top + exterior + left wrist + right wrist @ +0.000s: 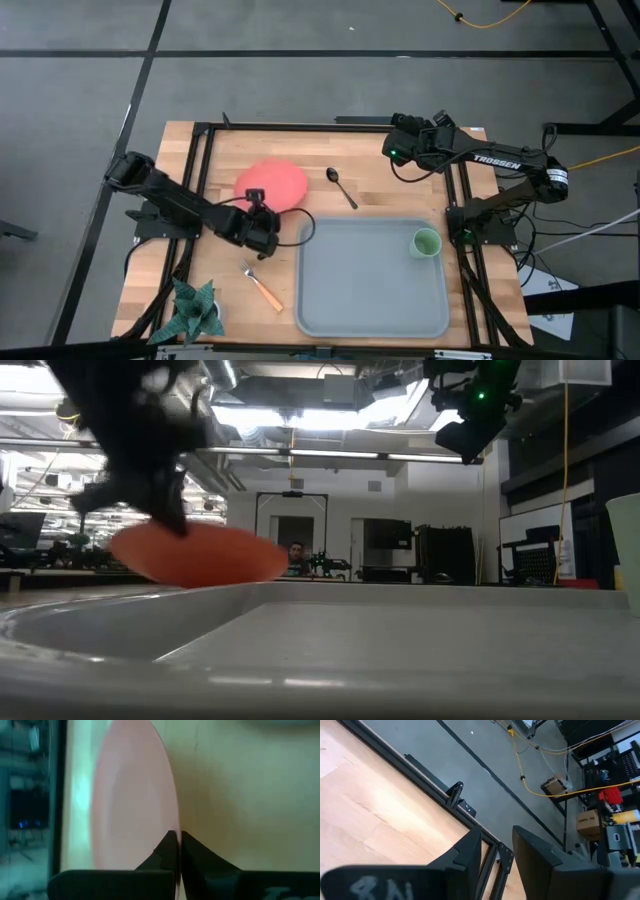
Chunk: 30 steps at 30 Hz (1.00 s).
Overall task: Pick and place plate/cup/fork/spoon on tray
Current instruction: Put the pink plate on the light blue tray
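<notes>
Wooden planks make up the counter [370, 160], which stands on a grey floor and carries a black frame along its left and right sides. At the near left corner lies a green star-shaped plant-like object [190, 312]. Just right of it, near the front edge, the fork [262, 286] rests at a slant, tines toward the back, close to the tray's left rim but apart from it. The left arm reaches in from the left edge, and the left claw [268, 222] is clenched on the near rim of the plate [272, 182]; in the left wrist view its fingers [169, 851] pinch the plate's edge [131, 800]. In the low view the plate [195, 554] hangs tilted above the surface. The spoon [341, 186] lies right of the plate, toward the back edge, bowl pointing back, handle slanting toward the tray. The tray [360, 290] fills the front middle of the counter, its right rim near the counter's right edge. The cup [426, 243] stands upright inside the tray near its back right corner. The right claw [398, 150] hovers over the back right corner of the counter, released, fingers [470, 851] parted and holding nothing.
</notes>
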Tool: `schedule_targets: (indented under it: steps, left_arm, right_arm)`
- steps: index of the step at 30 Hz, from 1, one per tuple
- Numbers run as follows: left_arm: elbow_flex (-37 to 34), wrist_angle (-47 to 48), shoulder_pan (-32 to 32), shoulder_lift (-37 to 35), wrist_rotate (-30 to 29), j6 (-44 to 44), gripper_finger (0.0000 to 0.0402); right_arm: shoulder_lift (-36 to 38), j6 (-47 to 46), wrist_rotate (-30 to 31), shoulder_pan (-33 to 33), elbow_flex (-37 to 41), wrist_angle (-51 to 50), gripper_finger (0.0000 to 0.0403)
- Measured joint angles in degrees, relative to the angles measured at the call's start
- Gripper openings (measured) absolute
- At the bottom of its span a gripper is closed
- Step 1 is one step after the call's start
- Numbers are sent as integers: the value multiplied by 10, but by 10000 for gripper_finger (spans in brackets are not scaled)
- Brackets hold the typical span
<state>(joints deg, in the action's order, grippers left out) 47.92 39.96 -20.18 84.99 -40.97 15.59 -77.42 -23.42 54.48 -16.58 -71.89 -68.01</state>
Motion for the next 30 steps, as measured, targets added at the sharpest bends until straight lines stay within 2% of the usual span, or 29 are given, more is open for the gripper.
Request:
schedule_targets:
  steps: [3, 8, 12, 16, 21, 30]
  left_arm:
    - [56, 10, -23, 0, 5, -56, 1]
    - [112, -47, -51, 13, 81, -204, 1]
    - [122, -121, -69, 22, 82, -294, 0]
    - [121, -185, -71, 37, 89, -338, 0]
    - [123, -265, -66, 75, 172, -396, 0]
    - [126, -468, -65, 178, 227, -509, 0]
  right_arm:
    - [0, 0, -2, 0, 0, 0, 115]
    - [0, 14, -2, 0, 0, 0, 115]
    - [0, 13, -2, 0, 0, 1, 115]
    - [1, 13, -2, 0, 0, 3, 115]
    - [1, 14, -2, 0, 0, 10, 115]
    - [1, 33, -3, 0, 1, 18, 115]
